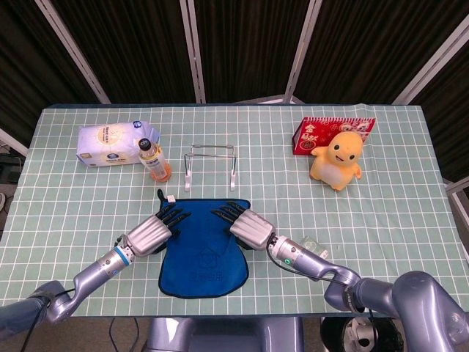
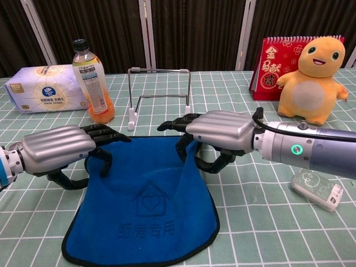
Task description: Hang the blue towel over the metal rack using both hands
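The blue towel (image 1: 204, 255) lies flat on the table in front of the metal rack (image 1: 210, 166), which stands empty and upright. My left hand (image 1: 150, 233) grips the towel's far left corner with curled fingers. At the far right corner my right hand (image 1: 249, 226) pinches a raised fold. In the chest view the left hand (image 2: 58, 149) and right hand (image 2: 221, 131) sit at either side of the towel (image 2: 147, 206), just short of the rack (image 2: 160, 92). The towel's far edge lies fairly straight between the hands.
An orange drink bottle (image 1: 154, 160) and a white tissue pack (image 1: 110, 143) stand left of the rack. A red calendar (image 1: 333, 133) and a yellow plush toy (image 1: 337, 160) are at the back right. A small clear packet (image 2: 318, 189) lies right of my right arm.
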You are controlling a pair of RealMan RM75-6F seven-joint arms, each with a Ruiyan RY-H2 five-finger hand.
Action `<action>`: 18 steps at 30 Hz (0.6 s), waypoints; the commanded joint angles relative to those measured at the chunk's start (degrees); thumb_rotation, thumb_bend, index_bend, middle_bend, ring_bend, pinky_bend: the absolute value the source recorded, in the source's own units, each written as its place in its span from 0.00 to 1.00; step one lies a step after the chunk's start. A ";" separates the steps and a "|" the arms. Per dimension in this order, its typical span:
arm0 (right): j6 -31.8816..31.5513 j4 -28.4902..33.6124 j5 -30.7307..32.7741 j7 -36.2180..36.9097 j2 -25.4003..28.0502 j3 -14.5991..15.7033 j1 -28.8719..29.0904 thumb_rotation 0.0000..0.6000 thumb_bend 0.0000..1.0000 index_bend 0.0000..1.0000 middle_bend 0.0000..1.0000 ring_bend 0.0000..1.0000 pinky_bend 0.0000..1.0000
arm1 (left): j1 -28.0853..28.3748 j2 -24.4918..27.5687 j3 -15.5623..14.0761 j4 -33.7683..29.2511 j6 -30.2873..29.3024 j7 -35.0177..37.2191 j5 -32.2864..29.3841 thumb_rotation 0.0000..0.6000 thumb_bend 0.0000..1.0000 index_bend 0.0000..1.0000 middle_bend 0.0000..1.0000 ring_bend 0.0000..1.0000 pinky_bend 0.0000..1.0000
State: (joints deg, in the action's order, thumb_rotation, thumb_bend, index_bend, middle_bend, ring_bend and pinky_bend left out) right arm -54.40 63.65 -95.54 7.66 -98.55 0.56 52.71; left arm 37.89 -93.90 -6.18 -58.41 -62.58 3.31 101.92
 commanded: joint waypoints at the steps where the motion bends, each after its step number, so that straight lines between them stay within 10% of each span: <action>1: 0.03 0.35 0.04 -0.23 0.10 -0.05 0.02 1.00 0.63 0.64 0.01 0.00 0.00 | -0.04 0.24 -0.09 -0.31 -0.52 0.37 -0.03 1.00 0.45 0.58 0.00 0.00 0.00; 18: -4.47 11.83 1.89 -5.55 7.95 -6.11 0.13 1.00 0.63 0.64 0.01 0.00 0.00 | -0.24 6.04 5.04 -7.86 -9.91 2.00 -1.61 1.00 0.46 0.81 0.00 0.00 0.00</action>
State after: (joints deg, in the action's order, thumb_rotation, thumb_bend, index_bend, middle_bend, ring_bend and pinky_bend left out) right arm -57.57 73.42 -94.22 3.33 -92.40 -3.84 52.72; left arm 37.53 -89.44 -2.68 -64.50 -70.57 5.32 100.62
